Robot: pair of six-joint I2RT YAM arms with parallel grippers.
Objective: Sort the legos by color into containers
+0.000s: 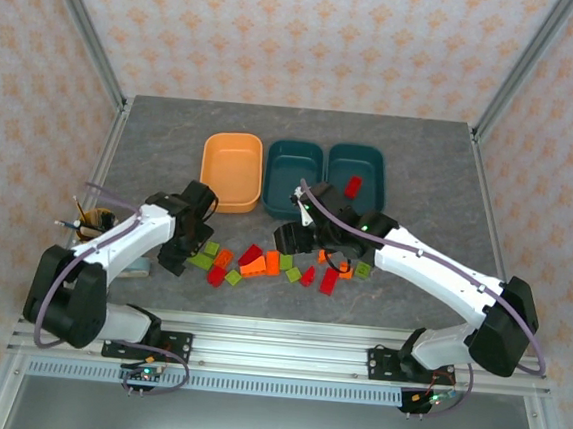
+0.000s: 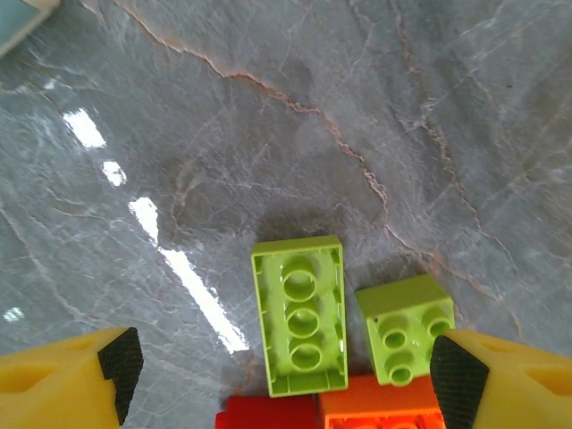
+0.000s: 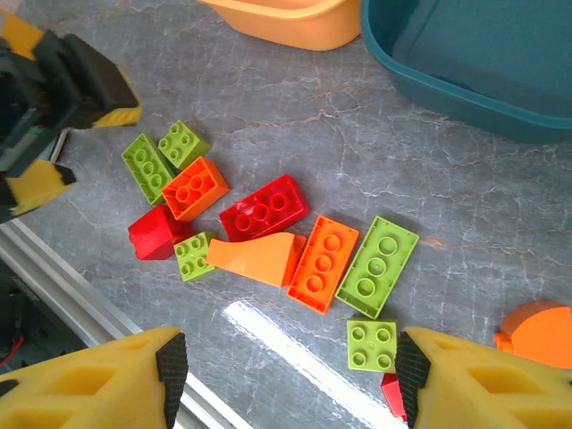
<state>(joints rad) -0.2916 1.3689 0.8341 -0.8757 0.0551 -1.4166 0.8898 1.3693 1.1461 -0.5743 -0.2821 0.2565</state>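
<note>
Red, orange and lime green legos (image 1: 272, 263) lie in a loose pile on the grey table, in front of the containers: a light orange tub (image 1: 231, 173) and two teal tubs (image 1: 293, 178) (image 1: 355, 173). One red brick (image 1: 353, 186) sits in the right teal tub. My left gripper (image 2: 288, 375) is open and hovers over an upturned lime brick (image 2: 298, 315), with a small lime brick (image 2: 405, 328) by its right finger. My right gripper (image 3: 291, 368) is open above the pile, near an orange wedge (image 3: 255, 256), an orange brick (image 3: 323, 264) and a small lime brick (image 3: 372, 344).
A yellow pencil cup (image 1: 90, 225) stands at the left edge beside the left arm. The aluminium rail (image 1: 276, 339) runs along the near edge. The orange tub's rim (image 3: 286, 20) and a teal tub's wall (image 3: 474, 54) lie beyond the pile.
</note>
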